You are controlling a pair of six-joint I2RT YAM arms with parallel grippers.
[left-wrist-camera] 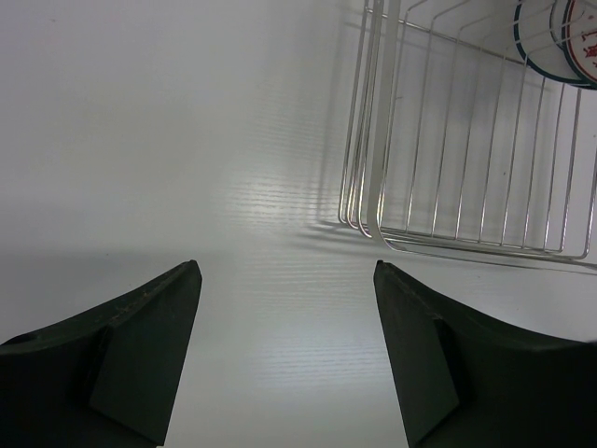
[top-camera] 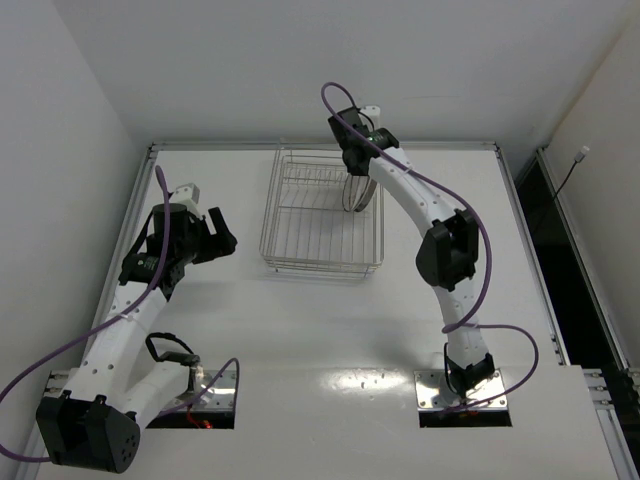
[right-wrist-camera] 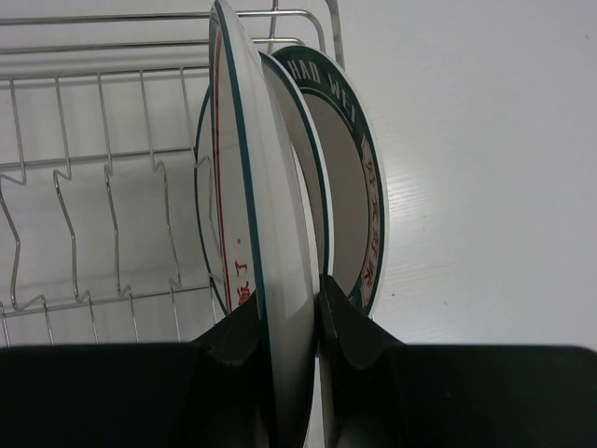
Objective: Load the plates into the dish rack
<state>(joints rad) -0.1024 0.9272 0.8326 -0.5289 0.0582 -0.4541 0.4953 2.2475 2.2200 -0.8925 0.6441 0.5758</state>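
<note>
The silver wire dish rack (top-camera: 322, 262) stands at the table's middle back. The plates (top-camera: 362, 196) stand on edge at its right end. In the right wrist view my right gripper (right-wrist-camera: 291, 313) is shut on the near rim of a white plate (right-wrist-camera: 280, 205) with a thin teal rim and red marks on its left face. Right of it stand a thin-rimmed plate (right-wrist-camera: 314, 177) and one with a broad dark green lettered rim (right-wrist-camera: 371, 187). My left gripper (top-camera: 228, 238) hangs open left of the rack, with only bare table between its fingers (left-wrist-camera: 149, 327).
In the left wrist view the rack's near-left corner (left-wrist-camera: 373, 187) lies just ahead to the right, with the plates (left-wrist-camera: 560, 42) at its far end. White walls enclose the table on the back, left and right. The right arm (top-camera: 445, 250) arches over the table's right half.
</note>
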